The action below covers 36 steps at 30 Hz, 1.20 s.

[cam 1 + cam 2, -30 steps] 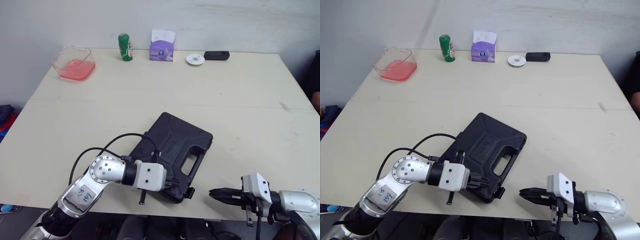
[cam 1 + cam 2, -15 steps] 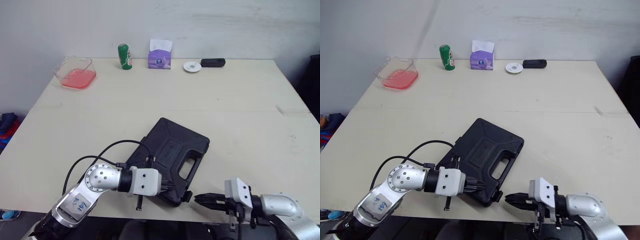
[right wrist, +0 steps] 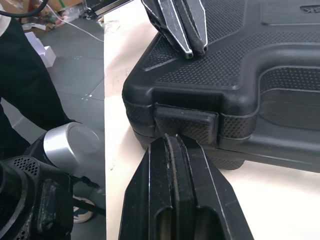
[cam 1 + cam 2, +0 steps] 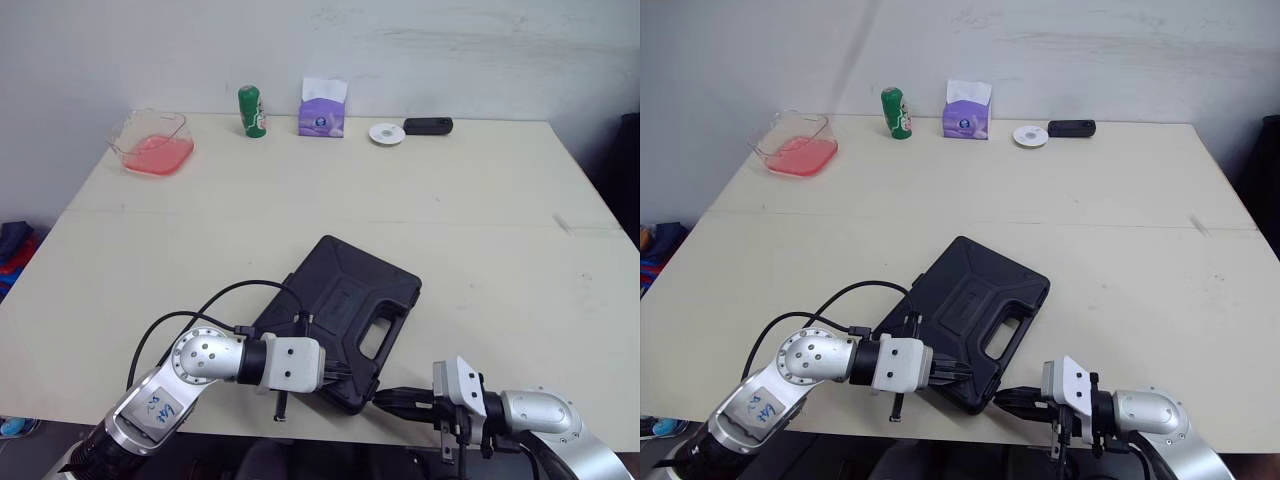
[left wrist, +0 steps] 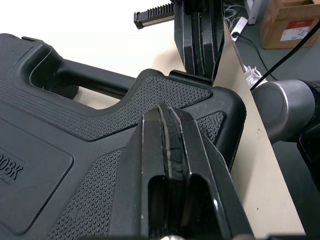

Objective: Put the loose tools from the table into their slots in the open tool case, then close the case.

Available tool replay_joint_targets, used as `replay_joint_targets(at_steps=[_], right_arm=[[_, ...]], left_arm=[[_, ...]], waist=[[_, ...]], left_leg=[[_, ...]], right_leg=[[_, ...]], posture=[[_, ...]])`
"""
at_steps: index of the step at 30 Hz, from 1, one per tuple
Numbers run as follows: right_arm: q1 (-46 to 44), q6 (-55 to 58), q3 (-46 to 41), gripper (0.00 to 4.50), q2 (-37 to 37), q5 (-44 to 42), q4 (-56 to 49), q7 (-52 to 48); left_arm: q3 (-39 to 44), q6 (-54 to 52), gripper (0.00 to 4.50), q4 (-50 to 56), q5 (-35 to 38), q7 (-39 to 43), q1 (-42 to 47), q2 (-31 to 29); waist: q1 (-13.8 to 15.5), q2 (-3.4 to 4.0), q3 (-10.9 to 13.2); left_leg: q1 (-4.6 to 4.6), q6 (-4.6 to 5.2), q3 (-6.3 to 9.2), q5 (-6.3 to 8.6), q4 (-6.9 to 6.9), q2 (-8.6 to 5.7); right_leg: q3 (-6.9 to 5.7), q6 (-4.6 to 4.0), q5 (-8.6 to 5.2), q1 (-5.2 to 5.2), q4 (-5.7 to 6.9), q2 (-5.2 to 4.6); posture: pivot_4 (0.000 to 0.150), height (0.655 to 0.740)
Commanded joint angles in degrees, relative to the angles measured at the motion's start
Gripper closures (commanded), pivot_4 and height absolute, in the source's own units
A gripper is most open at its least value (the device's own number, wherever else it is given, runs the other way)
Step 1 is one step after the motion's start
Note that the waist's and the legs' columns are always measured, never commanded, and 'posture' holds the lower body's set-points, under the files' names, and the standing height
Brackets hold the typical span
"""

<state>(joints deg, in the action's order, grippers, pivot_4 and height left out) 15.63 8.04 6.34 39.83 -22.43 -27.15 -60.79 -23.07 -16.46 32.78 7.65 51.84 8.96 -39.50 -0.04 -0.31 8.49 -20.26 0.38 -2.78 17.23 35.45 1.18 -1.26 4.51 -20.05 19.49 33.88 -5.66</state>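
Note:
The black tool case (image 4: 345, 310) lies closed on the table near the front edge, handle toward the right. My left gripper (image 4: 345, 374) is shut, its tips resting on the lid's textured front corner (image 5: 167, 112). My right gripper (image 4: 384, 398) is shut too and points left at the case's front side. In the right wrist view its tips (image 3: 172, 141) touch the underside of the small latch (image 3: 186, 122) on that corner, with the left gripper (image 3: 187, 30) just above on the lid. No loose tools are in sight.
Along the far edge stand a pink-filled clear container (image 4: 153, 145), a green can (image 4: 251, 109), a purple tissue box (image 4: 322, 108), a white disc (image 4: 386, 133) and a small black device (image 4: 428, 126). The table's front edge (image 4: 440, 440) runs right under both grippers.
My right gripper has moved left along the front edge until its tips reached the case's latch. The left gripper stays on the lid corner. The camera shifted slightly.

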Motion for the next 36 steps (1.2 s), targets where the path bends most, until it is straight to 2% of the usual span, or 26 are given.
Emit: replay_joint_targets(at_steps=[1,11,15,18,25,26,27,28,29,32,34,35,36], right_arm=[[-2.4,-0.5,-0.6,4.42,-0.5,-1.5,-3.0,0.5],[-5.6,3.2,0.1,4.42,-0.9,-2.6,-3.1,-0.3],[-5.2,3.9,-2.3,4.42,0.9,-3.4,-2.5,-1.5],[-4.0,2.6,-7.0,4.42,4.4,-4.4,-0.5,-4.6],[-6.2,-1.3,-15.0,4.42,9.0,-4.6,7.8,-8.8],[-7.1,-0.8,-16.0,4.47,9.3,-4.8,9.0,-8.5],[-7.7,-0.4,-16.7,4.50,9.6,-5.0,9.9,-8.3],[-9.4,-0.7,-18.2,4.50,10.0,-4.4,12.1,-7.4],[-10.7,-1.0,-19.1,4.50,10.2,-3.9,13.7,-6.8],[-15.0,-4.1,-22.0,3.53,13.4,-2.3,21.5,-8.7],[-17.5,-6.2,-22.6,2.51,14.5,-1.3,25.8,-9.3],[-19.2,-7.7,-23.0,2.02,15.2,-0.6,28.8,-9.5],[-20.8,-8.8,-23.3,1.47,15.7,-0.1,31.5,-9.7]], left_arm=[[-6.4,-5.1,4.50,-6.3,-4.8,2.4,-2.6,-2.6],[-6.1,-5.5,4.50,-7.9,-5.7,1.3,-1.6,-2.2],[-3.4,-0.4,4.50,-8.8,-4.8,1.9,-1.8,-3.0],[3.1,6.8,4.50,-8.3,-0.5,2.1,-2.9,-2.6],[17.5,13.0,4.50,-10.2,7.6,0.7,-4.2,-1.3],[19.3,15.3,4.19,-11.2,6.9,0.4,-4.0,-1.6],[20.6,17.1,3.82,-11.9,6.4,0.3,-3.8,-1.7],[23.5,18.4,3.52,-12.7,6.9,0.4,-4.2,-2.4],[25.3,19.2,3.01,-13.4,7.3,0.6,-4.5,-2.8],[35.7,18.6,1.61,-17.1,9.1,0.8,-8.7,-6.3],[38.8,17.1,0.62,-18.3,10.1,0.6,-10.4,-7.3],[42.5,15.4,0.22,-21.0,11.2,0.2,-11.8,-7.9],[45.7,13.8,0.00,-23.2,12.1,-0.2,-13.2,-8.2]], waist=[[-0.1,0.00,0.0],[-0.3,-0.07,0.0],[-0.2,-0.06,0.1],[-0.2,0.02,0.1],[0.0,-0.04,0.6],[0.0,-0.04,0.7],[0.0,-0.04,0.8],[-0.1,-0.02,1.1],[-0.2,0.00,1.3],[-0.5,0.07,1.7],[-0.3,0.06,1.7],[-0.3,0.04,1.7],[-0.3,0.03,1.8]], left_leg=[[0.00,0.00,0.00,0.00,0.00,0.00],[0.02,-0.11,0.00,-0.05,-0.16,0.08],[0.02,-0.34,0.00,-0.01,-0.20,0.09],[0.02,-0.33,0.00,-0.02,-0.20,0.09],[-0.53,-0.11,0.01,-0.17,-0.21,0.07],[-0.80,-0.13,0.01,-0.21,-0.17,0.06],[-0.95,-0.15,0.01,-0.22,-0.15,0.05],[-0.97,-0.17,0.01,-0.22,-0.14,0.04],[-0.98,-0.20,0.01,-0.22,-0.14,0.04],[-1.06,-0.45,-0.07,-0.35,-0.08,0.03],[-1.06,-0.46,-0.07,-0.35,-0.08,0.04],[-1.07,-0.47,-0.07,-0.35,-0.08,0.06],[-1.07,-0.47,-0.08,-0.35,-0.07,0.06]], right_leg=[[0.01,0.00,0.00,0.00,0.00,0.00],[0.01,-0.02,0.00,0.04,0.02,0.05],[0.01,-0.04,0.01,0.04,0.04,0.06],[0.01,-0.05,0.01,0.08,0.03,0.06],[-0.09,-0.03,0.02,0.74,0.08,0.07],[-0.11,0.25,0.17,0.99,0.14,0.07],[-0.13,1.01,0.58,1.13,0.15,0.07],[-0.15,1.01,0.58,1.14,0.13,0.07],[-0.16,1.01,0.58,1.14,0.11,0.09],[-0.15,1.05,0.60,1.21,0.12,0.12],[-0.21,1.05,0.59,1.22,0.11,0.14],[-0.23,1.05,0.59,1.22,0.11,0.17],[-0.24,1.05,0.59,1.22,0.11,0.17]], posture=[[0.150,0.7400],[0.150,0.7400],[0.150,0.7400],[0.150,0.7400],[0.150,0.7400],[0.150,0.7400],[0.150,0.7400],[0.150,0.7400],[0.150,0.7400],[0.150,0.7400],[0.150,0.7400],[0.150,0.7400],[0.150,0.7400]])
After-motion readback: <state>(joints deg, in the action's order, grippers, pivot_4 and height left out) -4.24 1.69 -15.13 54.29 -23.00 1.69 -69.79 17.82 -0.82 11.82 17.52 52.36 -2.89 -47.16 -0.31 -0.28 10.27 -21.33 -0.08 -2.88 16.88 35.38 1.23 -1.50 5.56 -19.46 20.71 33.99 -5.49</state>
